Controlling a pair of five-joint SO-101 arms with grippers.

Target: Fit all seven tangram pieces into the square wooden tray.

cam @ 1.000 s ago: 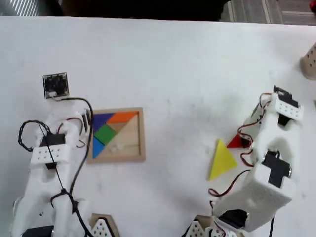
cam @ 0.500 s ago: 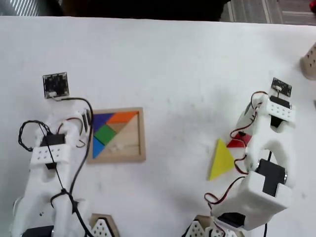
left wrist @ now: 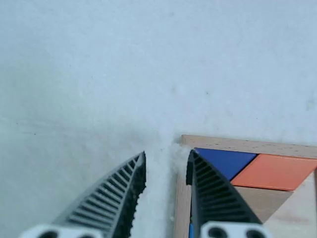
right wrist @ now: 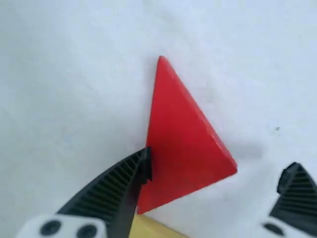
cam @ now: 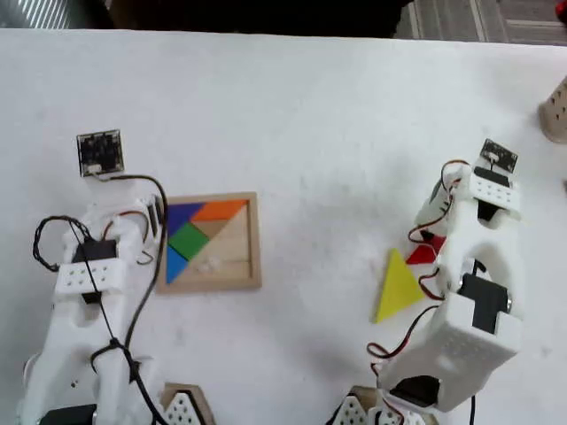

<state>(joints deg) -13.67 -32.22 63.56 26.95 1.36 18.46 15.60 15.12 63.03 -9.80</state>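
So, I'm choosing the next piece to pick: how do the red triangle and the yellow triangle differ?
The red triangle lies between the open fingers of the right gripper; the yellow triangle lies free beside it. The yellow triangle looks larger than the red triangle. Both lie flat on the table, outside the tray.

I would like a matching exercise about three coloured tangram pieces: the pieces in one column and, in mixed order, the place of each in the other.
Pieces:
1. red triangle
2. yellow triangle
3. green square

Places:
A. inside the wooden tray
B. on the table, between the right gripper's open jaws
C. on the table, next to the red piece, on its tray side

Pairs: 1-B, 2-C, 3-A
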